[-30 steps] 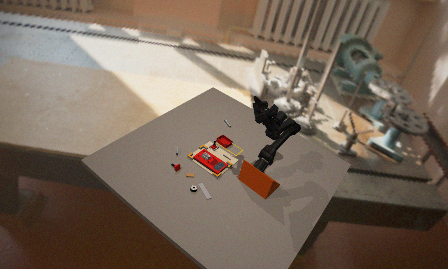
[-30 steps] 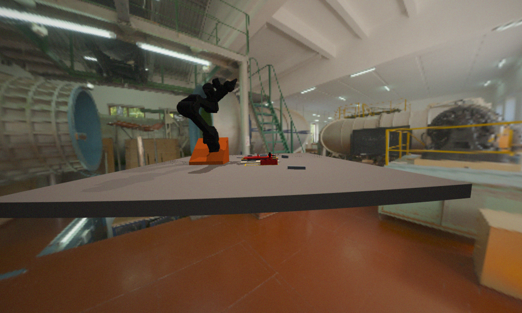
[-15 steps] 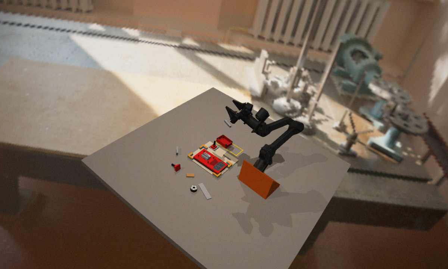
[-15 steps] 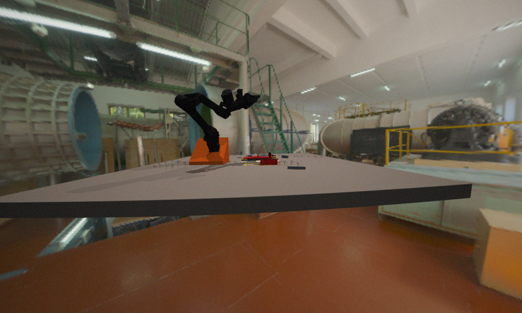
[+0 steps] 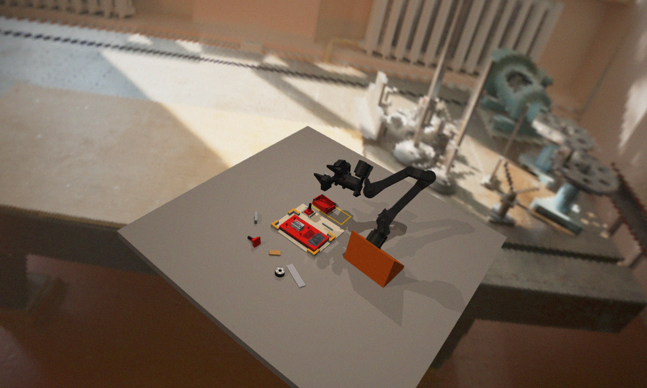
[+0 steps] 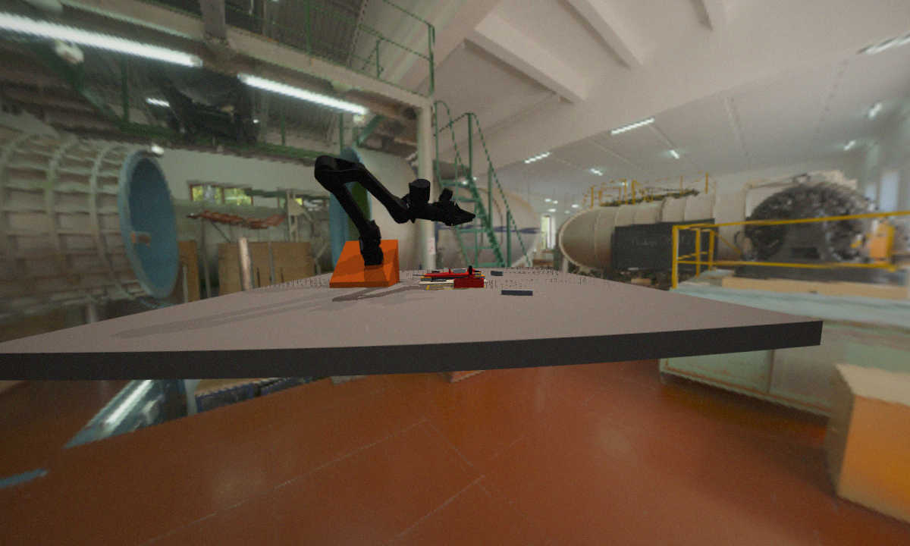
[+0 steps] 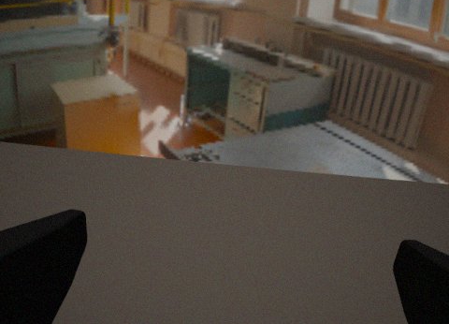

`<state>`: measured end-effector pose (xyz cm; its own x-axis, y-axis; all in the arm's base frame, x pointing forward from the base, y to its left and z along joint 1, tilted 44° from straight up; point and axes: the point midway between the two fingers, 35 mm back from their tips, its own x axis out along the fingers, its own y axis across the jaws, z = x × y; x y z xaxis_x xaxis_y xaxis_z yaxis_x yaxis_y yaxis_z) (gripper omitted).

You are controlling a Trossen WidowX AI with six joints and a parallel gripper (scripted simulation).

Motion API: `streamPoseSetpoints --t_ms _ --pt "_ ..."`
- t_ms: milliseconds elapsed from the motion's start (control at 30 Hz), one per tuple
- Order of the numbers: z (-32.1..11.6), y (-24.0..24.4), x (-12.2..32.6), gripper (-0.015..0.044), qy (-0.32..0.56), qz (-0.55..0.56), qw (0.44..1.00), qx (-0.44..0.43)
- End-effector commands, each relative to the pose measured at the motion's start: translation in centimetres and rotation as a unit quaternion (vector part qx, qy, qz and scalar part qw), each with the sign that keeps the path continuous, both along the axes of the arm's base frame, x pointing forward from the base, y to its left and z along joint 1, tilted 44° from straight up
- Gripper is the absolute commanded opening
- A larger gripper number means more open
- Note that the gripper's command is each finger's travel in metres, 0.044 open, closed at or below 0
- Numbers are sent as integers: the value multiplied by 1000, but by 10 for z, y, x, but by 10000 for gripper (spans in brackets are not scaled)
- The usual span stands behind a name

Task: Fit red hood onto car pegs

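On the tabletop [image 5: 248, 309], the chassis [image 5: 304, 231] lies in its jig [image 5: 287, 226], with the engine block [image 5: 297, 224] on its deck. The hood [image 5: 323, 203] lies just behind the jig, apart from it. The pincer [image 5: 323, 179] hangs above the tabletop, behind the hood. The arm's base wedge [image 5: 371, 260] stands right of the jig.
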<state>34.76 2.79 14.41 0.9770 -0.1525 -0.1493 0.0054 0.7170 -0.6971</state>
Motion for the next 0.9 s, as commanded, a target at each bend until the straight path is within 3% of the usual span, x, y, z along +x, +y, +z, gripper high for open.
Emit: streamPoseSetpoints --t_ms 0,233,867 --pt "-24 -48 -4 440 42 -58 997 -2" --pt "-56 -120 -23 440 102 -149 983 5" --pt "-63 -128 -23 440 103 -152 983 5"
